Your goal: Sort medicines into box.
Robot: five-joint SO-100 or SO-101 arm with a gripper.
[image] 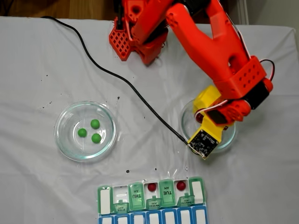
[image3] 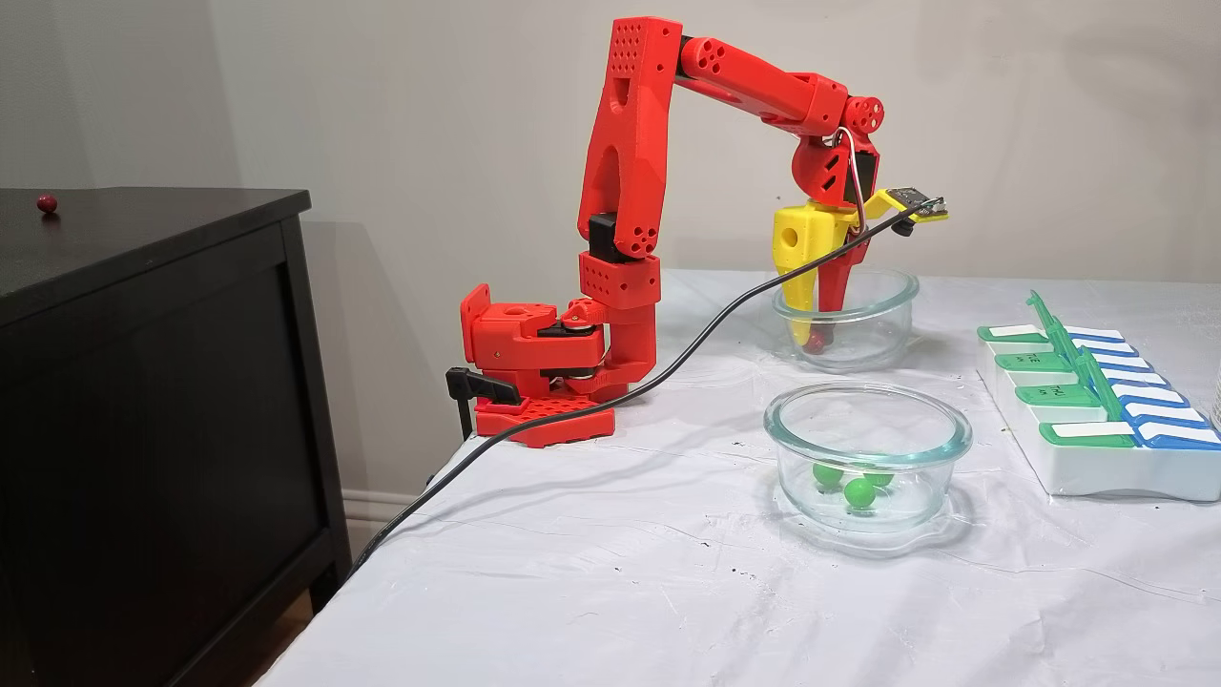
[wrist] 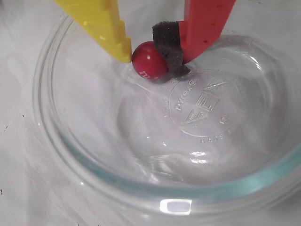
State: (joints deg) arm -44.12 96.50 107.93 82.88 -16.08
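**One Red Pill Left in the Dish, Pinched for the Lift**

One dark red ball caught between the yellow finger and the foam-padded red finger of the end effector, both touching it, low in a clear glass dish on the white-covered bench. Pinching rather than spread, though not yet raised: ball at or just above the dish floor. Judged as the pick-up step for the last red medicine, with two red balls already sitting in open compartments of the pill organizer, near the end effector toward the lower edge of a fixed view. Three green balls waiting in a second dish, well apart to the left there. Next move likely calling for a straight lift clear of the glass rim, then a carry to a free compartment; grip on a glossy round ball probably slippery.

Contact of fingers and ball plain from the wrist view alone; from above, hidden under the arm and wrist camera. Side-on fixed view adding fingertips down inside the far dish, plus a stray red ball far off on a dark cabinet.
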